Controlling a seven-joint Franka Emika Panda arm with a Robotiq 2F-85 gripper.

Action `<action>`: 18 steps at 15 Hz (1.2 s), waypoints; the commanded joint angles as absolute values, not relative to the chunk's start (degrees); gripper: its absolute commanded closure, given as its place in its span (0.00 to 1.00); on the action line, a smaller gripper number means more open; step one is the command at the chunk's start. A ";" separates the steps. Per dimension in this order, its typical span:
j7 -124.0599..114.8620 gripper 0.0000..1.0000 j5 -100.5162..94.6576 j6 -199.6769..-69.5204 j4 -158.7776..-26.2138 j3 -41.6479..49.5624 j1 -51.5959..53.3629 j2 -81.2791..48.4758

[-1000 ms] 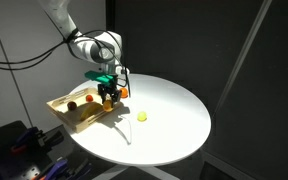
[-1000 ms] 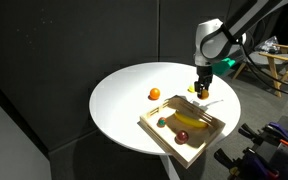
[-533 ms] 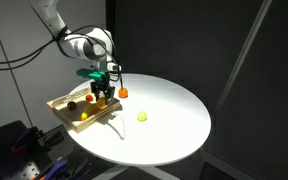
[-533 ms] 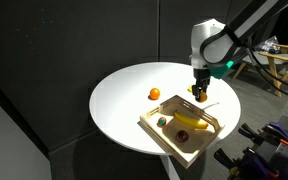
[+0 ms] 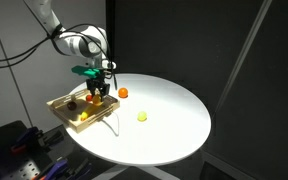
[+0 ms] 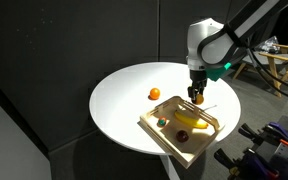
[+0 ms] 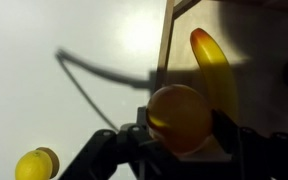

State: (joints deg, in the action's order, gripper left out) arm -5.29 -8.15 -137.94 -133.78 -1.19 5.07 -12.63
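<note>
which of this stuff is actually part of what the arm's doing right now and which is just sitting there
In use:
- round fruit, gripped in the fingers
- tray, just below it

Just lying about:
- orange and yellow fruit, on the table
- banana, green fruit and dark fruit, in the tray

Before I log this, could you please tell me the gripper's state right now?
Gripper: closed on a round orange fruit, over the wooden tray's edge.

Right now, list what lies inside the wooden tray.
A banana, a dark red fruit and a green-and-red piece. The orange ball in the fingers hides part of the tray beneath it.
</note>
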 commanded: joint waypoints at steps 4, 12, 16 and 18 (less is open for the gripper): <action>-6.42 0.59 -4.79 -136.76 -134.01 -2.53 5.07 -11.57; -5.53 0.34 -5.43 -137.81 -133.68 -2.34 5.01 -13.00; -5.52 0.34 -5.43 -137.81 -133.68 -2.33 5.01 -13.04; -5.52 0.59 -5.43 -137.81 -133.68 -2.33 5.01 -13.04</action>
